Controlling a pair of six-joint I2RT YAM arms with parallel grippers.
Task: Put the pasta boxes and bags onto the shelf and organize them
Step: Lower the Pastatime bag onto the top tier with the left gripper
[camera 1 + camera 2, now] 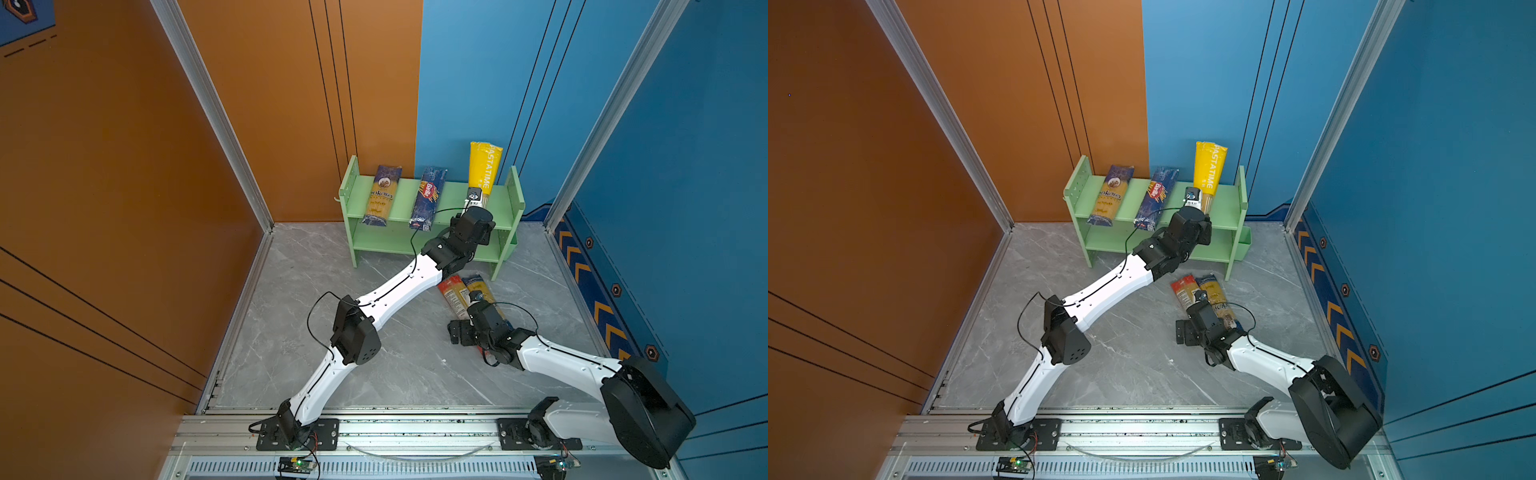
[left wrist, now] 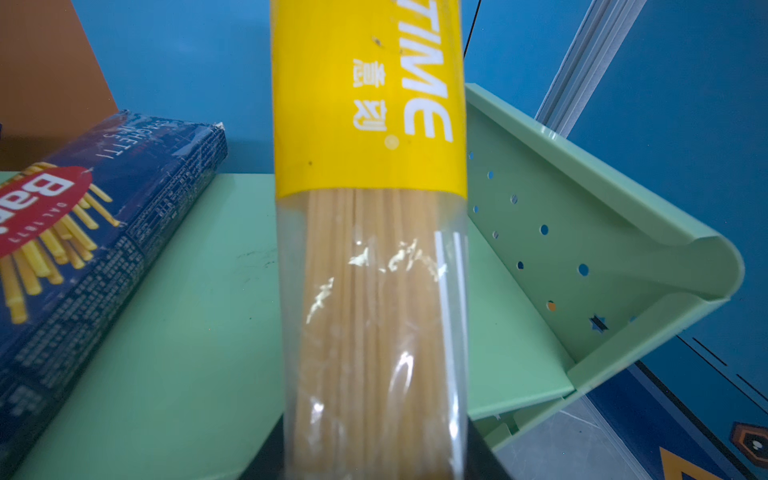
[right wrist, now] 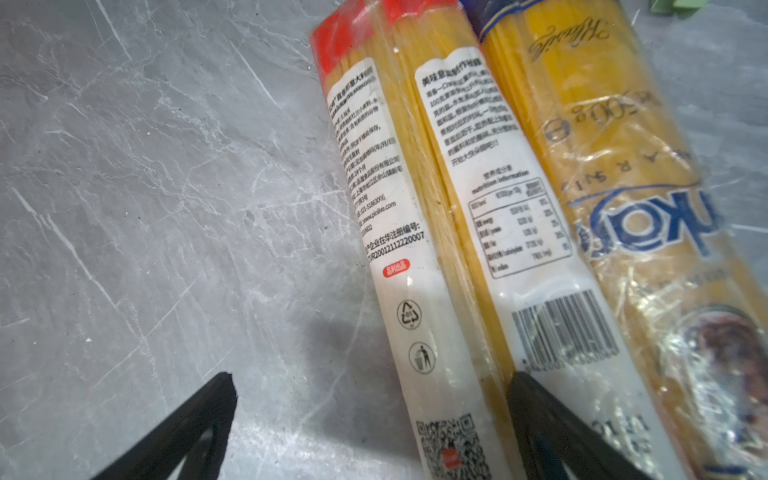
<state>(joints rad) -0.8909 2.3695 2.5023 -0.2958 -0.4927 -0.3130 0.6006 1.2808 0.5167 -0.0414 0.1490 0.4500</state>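
Note:
The green shelf (image 1: 405,199) (image 1: 1133,195) (image 2: 187,332) stands against the back wall. On its top tier lie a dark-blue-and-yellow pack (image 1: 381,195) (image 1: 1109,195) and the Barilla pack (image 1: 428,199) (image 1: 1155,198) (image 2: 104,208). My left gripper (image 1: 475,198) (image 1: 1196,198) (image 2: 374,449) is shut on the yellow Pastatime pack (image 1: 484,166) (image 1: 1208,166) (image 2: 365,124), which leans on the top tier's right part. On the floor lie the red-ended clear pack (image 1: 451,293) (image 1: 1183,291) (image 3: 415,208) and another blue-and-yellow pack (image 1: 482,291) (image 1: 1214,295) (image 3: 623,187). My right gripper (image 1: 467,320) (image 1: 1194,318) (image 3: 374,378) is open over the red-ended pack.
The shelf's perforated right side panel (image 2: 540,232) stands close beside the yellow pack. A small green bin (image 1: 1244,245) hangs outside that panel. The orange wall (image 1: 124,208) and the blue wall (image 1: 685,166) bound the grey marble floor (image 1: 374,365). An aluminium rail (image 1: 415,432) runs along the front.

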